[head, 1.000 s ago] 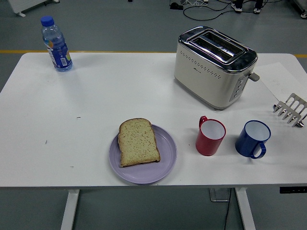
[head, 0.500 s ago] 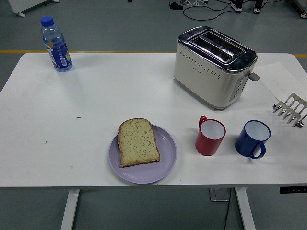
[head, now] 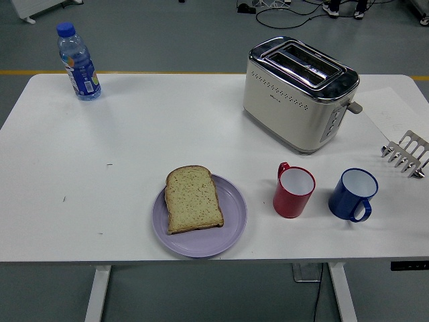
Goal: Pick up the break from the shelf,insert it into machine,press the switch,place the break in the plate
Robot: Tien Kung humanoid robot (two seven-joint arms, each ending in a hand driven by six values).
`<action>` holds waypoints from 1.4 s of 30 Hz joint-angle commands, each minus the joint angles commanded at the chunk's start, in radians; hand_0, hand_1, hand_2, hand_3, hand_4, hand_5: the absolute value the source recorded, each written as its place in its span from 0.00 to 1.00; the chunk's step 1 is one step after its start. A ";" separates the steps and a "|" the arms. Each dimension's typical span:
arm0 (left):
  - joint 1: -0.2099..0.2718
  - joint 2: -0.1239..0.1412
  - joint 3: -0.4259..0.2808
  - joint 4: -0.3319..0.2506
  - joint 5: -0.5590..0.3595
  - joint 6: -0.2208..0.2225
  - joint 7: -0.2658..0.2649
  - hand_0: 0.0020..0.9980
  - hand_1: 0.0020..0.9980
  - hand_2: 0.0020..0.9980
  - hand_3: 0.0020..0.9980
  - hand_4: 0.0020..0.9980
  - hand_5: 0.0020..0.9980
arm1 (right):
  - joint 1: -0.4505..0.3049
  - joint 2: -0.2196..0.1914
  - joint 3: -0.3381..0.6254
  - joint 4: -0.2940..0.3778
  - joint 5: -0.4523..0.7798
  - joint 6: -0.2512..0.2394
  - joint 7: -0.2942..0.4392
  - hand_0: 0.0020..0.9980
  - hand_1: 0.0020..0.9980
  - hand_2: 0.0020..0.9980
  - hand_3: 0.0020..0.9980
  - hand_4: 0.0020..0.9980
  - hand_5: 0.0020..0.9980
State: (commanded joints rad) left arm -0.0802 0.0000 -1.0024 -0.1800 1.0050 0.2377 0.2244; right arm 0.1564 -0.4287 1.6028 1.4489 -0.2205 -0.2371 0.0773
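Water bottle (head: 78, 62) is standing far left of the toaster (head: 299, 92) on the tabletop (head: 134, 134). Bread slice (head: 193, 199) is lying flat on the purple plate (head: 231, 225), front-left of the toaster. Red mug (head: 293, 190) and blue mug (head: 353, 194) are sitting in front of it, metal rack (head: 407, 153) to its right. No robot hand is showing, so I can't tell its state.

Nothing has shifted over the last second. The slice of bread (head: 194, 199) lies flat on the purple plate (head: 231, 228) near the bench's (head: 134, 134) front edge exactly as it did before, and the toaster (head: 298, 90) toward the far right has both slots empty, same as earlier. No arm or hand has come into sight over the bench in that time.
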 joint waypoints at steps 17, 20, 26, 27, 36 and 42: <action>-0.001 0.000 0.004 0.000 -0.004 -0.003 -0.003 0.63 0.46 0.46 0.51 0.26 0.82 | -0.004 0.009 0.002 -0.009 0.002 -0.007 0.002 0.65 0.61 0.63 0.59 0.41 0.33; -0.004 0.000 0.009 0.000 -0.009 -0.003 -0.003 0.62 0.46 0.46 0.51 0.26 0.81 | -0.004 0.012 0.002 -0.010 0.003 -0.007 0.002 0.65 0.61 0.63 0.58 0.41 0.34; -0.006 0.000 0.010 0.000 -0.011 -0.003 -0.003 0.62 0.45 0.46 0.51 0.26 0.81 | -0.003 0.015 0.002 -0.012 0.005 -0.018 0.008 0.65 0.61 0.63 0.59 0.41 0.34; -0.007 0.000 0.010 0.000 -0.011 -0.003 -0.003 0.62 0.45 0.46 0.51 0.26 0.81 | -0.004 0.016 0.002 -0.012 0.005 -0.020 0.009 0.65 0.61 0.63 0.59 0.41 0.34; -0.008 0.000 0.008 0.000 -0.012 -0.003 -0.004 0.62 0.46 0.47 0.51 0.26 0.81 | -0.001 0.017 0.004 -0.012 0.009 -0.023 0.012 0.65 0.61 0.63 0.59 0.41 0.34; -0.010 0.000 0.015 0.000 -0.020 -0.002 -0.005 0.63 0.46 0.47 0.51 0.26 0.81 | 0.006 0.019 0.003 -0.013 0.015 -0.022 0.013 0.65 0.61 0.63 0.59 0.40 0.33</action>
State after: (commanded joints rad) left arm -0.0904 0.0000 -0.9879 -0.1800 0.9848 0.2360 0.2191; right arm 0.1627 -0.4099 1.6056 1.4355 -0.2052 -0.2596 0.0899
